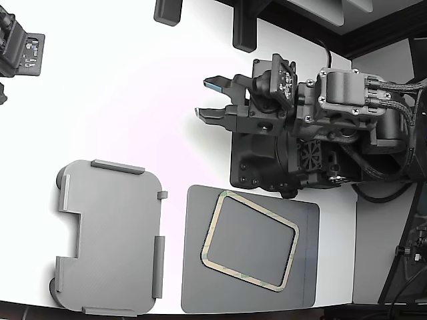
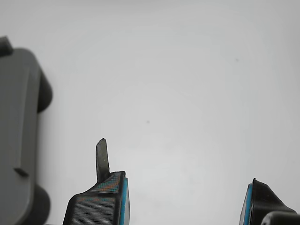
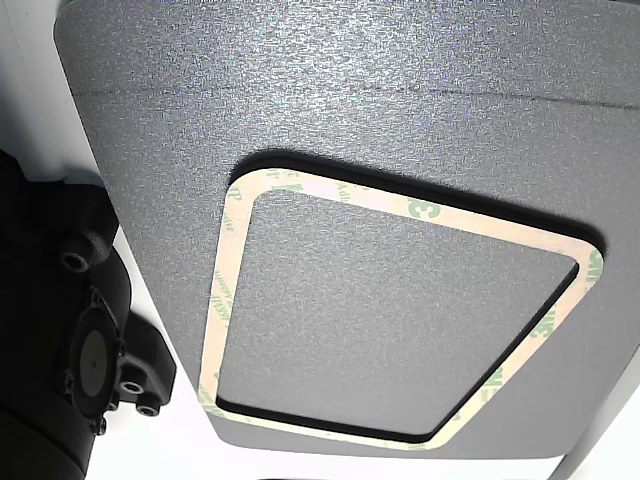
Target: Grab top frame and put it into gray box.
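Note:
The top frame (image 1: 241,275), a thin pale beige-green outline with rounded corners, lies flat and slightly turned on a dark gray mat (image 1: 303,267) at the lower middle of the exterior view. The other view shows the frame (image 3: 420,208) close up on the mat (image 3: 350,90). The gray box (image 1: 110,237), a light gray shallow tray with raised tabs, sits empty to the exterior view's left of the mat. My gripper (image 1: 203,97) hovers open over bare white table, well above the mat in that picture and apart from both. In the wrist view the gripper (image 2: 187,183) holds nothing, with the box's edge (image 2: 16,131) beside it.
The arm's dark body (image 1: 300,133) sits just beyond the mat's far edge. A second device (image 1: 20,50) shows at the exterior view's top left, and dark brackets (image 1: 243,30) stand along the back. The table's front edge (image 1: 33,308) runs just below the box and mat.

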Robot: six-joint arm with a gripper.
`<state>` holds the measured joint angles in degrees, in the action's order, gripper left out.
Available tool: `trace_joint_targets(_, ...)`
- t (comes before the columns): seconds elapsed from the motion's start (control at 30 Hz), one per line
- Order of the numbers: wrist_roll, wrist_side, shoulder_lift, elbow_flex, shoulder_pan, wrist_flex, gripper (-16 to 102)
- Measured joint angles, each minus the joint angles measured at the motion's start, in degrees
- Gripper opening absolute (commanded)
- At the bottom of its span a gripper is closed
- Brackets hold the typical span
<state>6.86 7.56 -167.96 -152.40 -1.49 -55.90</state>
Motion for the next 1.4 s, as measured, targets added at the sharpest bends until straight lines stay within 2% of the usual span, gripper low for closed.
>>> trace_joint_targets(0.13,1.0,1.5,0.0,0.0,0.0,0.0,100)
trace_joint_targets(0.63,0.0,0.4,0.0,1.7,0.0,0.0,97)
trace_joint_targets(0.7,-0.5,0.0,1.1,3.3,-0.4,0.0,93)
trace_joint_targets(0.77,-1.6,1.1,3.5,6.0,-1.8,0.4,99)
trace_joint_targets(0.93,-10.6,-0.3,9.3,13.0,-2.7,2.2,100)
trace_joint_targets(1.1,-27.1,0.0,17.7,22.0,-5.5,-1.6,100)
trace_joint_targets(1.17,-35.1,-0.1,21.1,26.0,-7.5,-3.2,93)
trace_joint_targets(1.4,-60.4,-3.8,30.8,38.7,-14.6,-12.0,85)
